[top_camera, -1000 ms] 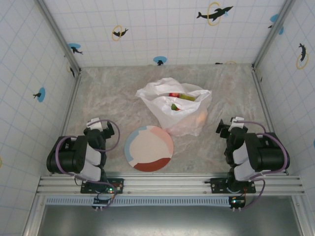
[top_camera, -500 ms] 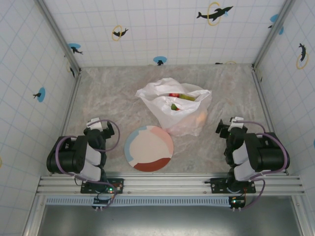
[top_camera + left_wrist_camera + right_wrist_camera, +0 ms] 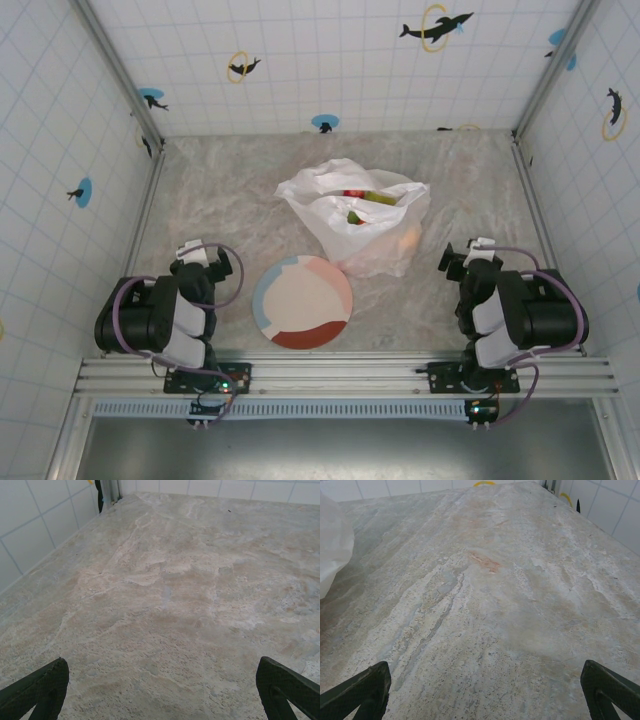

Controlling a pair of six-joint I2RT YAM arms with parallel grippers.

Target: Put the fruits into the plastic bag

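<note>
Bag [image 3: 356,228] stood mid-table [image 3: 230,200], fruits [image 3: 357,206] inside; plate [image 3: 302,302] lay by the near edge. Left gripper [image 3: 161,666] and right gripper [image 3: 485,667] were spread wide. Nothing had moved.

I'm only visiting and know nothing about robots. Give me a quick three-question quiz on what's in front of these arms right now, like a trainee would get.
1. True or false: the fruits lie on the plate.
2. Where on the table is the plastic bag? A) in front of the plate B) behind the plate, farther back C) on top of the plate
3. Fill in: the left arm's fingers and the right arm's fingers both stand ____ (open or shut).

Key: 1 false, the fruits show inside the bag; 2 B; 3 open, holding nothing.
</note>
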